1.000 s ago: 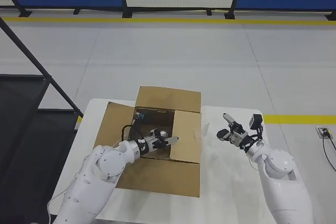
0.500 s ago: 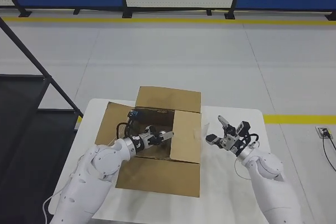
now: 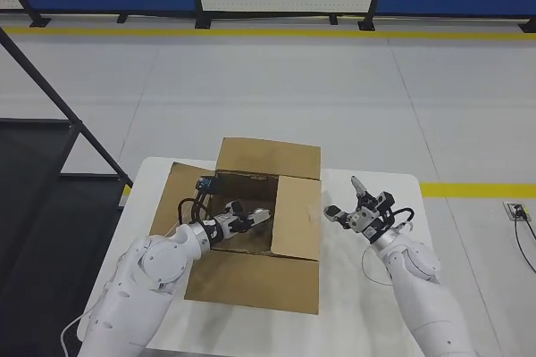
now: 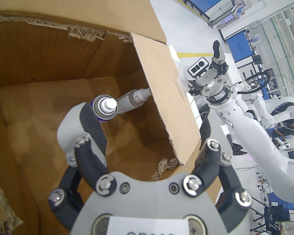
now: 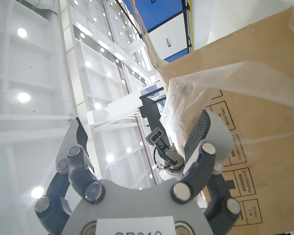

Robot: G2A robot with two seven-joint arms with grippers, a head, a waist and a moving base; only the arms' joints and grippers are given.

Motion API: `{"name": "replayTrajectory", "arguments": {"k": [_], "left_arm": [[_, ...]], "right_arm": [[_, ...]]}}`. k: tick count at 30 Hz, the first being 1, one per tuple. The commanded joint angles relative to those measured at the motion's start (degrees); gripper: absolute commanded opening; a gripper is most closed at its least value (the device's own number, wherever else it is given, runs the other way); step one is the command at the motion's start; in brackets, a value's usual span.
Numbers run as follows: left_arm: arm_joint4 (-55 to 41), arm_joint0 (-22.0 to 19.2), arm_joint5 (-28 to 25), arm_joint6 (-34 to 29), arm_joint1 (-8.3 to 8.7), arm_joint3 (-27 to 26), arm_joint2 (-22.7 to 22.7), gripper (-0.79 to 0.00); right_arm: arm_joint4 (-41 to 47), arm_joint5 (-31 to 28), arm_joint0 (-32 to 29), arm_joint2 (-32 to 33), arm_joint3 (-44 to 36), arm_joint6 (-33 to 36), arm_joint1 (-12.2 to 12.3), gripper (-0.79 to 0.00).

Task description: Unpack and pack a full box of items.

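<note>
While poised over the open brown cardboard box point(image 3: 268, 159), holds left pincer point(image 4: 147, 123) spread above the upright blue metal spray can point(image 4: 104, 107), seemingly to lift it out; right pincer point(image 3: 343, 198) spread too, beside the flap's clear plastic film point(image 5: 235, 81).

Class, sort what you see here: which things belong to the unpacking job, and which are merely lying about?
Job: cardboard box; spray can and bottle inside it; left gripper, open over the box; right gripper, open beside it.

Lying about: torn paper scrap; clear film on the box; white table.

Grey bottle point(image 4: 129, 100) tip behind box flap point(image 4: 166, 94).
</note>
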Motion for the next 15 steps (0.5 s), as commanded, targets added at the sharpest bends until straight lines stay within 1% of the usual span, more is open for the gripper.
{"name": "replayTrajectory", "arguments": {"k": [1,7,11,13,15], "left_arm": [[0.18,0.44,-0.03,0.1,0.11,-0.33,-0.34,0.0],[0.32,1.65,-0.17,0.25,0.39,-1.24,-1.11,0.0],[0.56,2.24,0.03,0.43,0.51,-1.86,-1.35,0.0],[0.66,2.41,0.16,0.45,0.55,-2.03,-1.42,0.0],[0.8,2.59,0.17,0.57,0.58,-2.26,-1.41,0.0]], "right_arm": [[1.01,-0.77,0.05,0.0,0.14,-0.58,-0.09,0.0],[5.05,-2.52,-0.27,0.54,0.22,-2.03,-0.35,0.0],[6.43,-1.72,-0.36,0.72,0.33,-1.69,-0.29,0.0],[7.12,-2.87,-0.6,1.08,0.3,-2.87,-0.31,0.0],[6.97,-1.42,-0.66,0.72,0.35,-2.39,-0.25,0.0]]}}
